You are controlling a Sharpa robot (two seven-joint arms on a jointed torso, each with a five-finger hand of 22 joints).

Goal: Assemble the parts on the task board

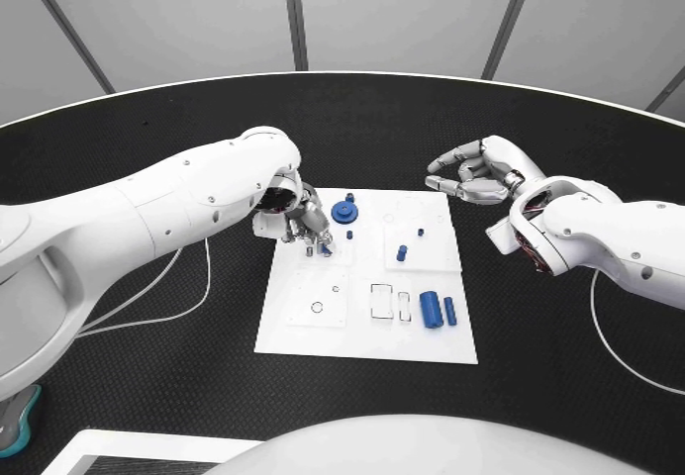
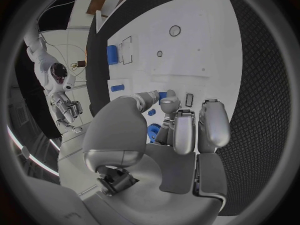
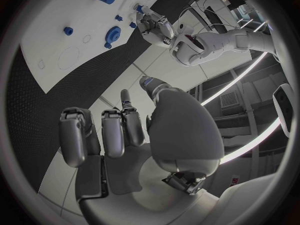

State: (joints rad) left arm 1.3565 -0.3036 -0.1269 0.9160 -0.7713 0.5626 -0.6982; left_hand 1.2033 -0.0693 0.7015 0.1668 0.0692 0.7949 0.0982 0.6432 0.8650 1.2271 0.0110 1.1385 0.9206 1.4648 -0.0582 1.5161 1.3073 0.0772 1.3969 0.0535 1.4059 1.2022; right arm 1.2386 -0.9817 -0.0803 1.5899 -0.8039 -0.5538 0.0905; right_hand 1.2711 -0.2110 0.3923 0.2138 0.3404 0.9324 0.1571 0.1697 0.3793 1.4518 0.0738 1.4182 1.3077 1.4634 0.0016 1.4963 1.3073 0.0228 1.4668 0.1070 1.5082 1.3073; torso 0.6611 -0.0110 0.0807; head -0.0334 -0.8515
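Our left hand (image 1: 300,220) sits at the task board's (image 1: 357,341) upper-left corner, fingertips pinching a small blue part (image 1: 326,248) down near a slot on the white plate. We'd say lower it straight, keep it upright, and let go only once it's seated.

Counting blue bits on the board, left to right: one gear-like knob (image 1: 344,211) with a small part behind it at about 11 o'clock, three small pegs (image 1: 401,253) near the middle, and two cylinders (image 1: 430,310) lying side by side at 4 o'clock. So that's eight parts with the pinched one.

Our right hand (image 1: 475,172) hovers over the bench (image 1: 171,376) off the board's 1 o'clock corner, fingers curled in, holding nothing.
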